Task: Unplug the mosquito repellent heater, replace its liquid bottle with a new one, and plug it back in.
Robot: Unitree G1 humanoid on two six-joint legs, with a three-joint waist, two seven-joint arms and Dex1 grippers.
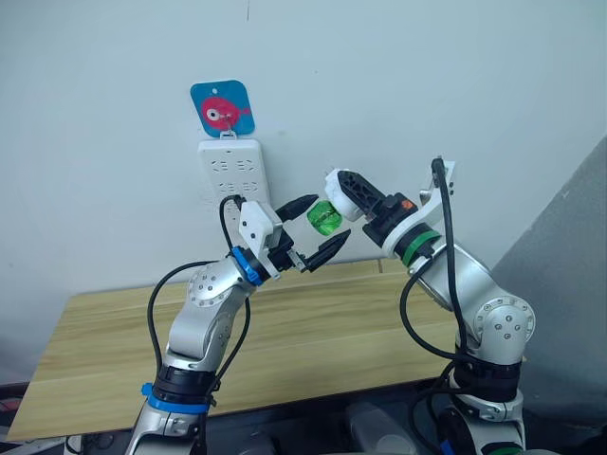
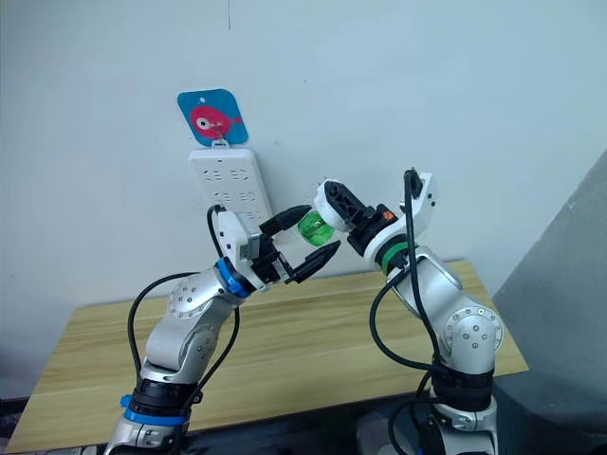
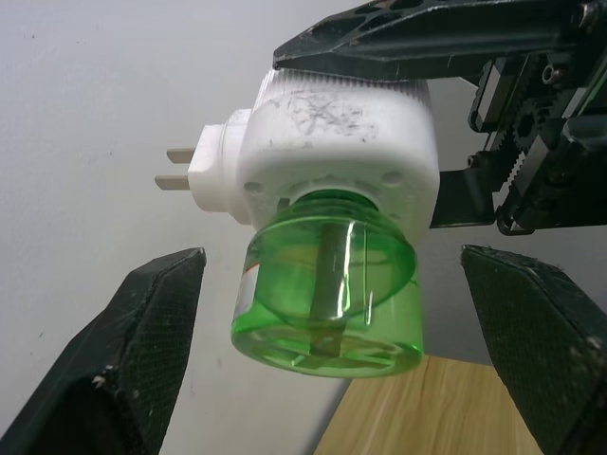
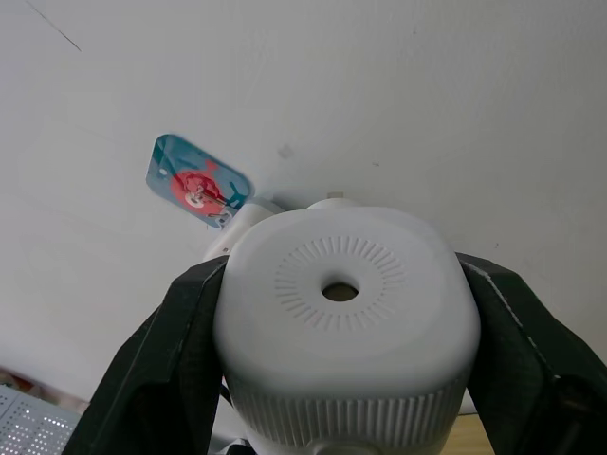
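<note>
A pale, plain wall (image 1: 427, 85) fills the background, evenly lit. On it hangs a white multi-socket power strip (image 1: 230, 175), upright. Directly above the strip, touching its top edge, sits a blue square hook plate (image 1: 222, 107) with a pink fish-like figure on it. Below the strip, a light wooden table (image 1: 313, 341) stands against the wall. To the right of the table rises a grey panel (image 1: 569, 275) with a slanting edge.
</note>
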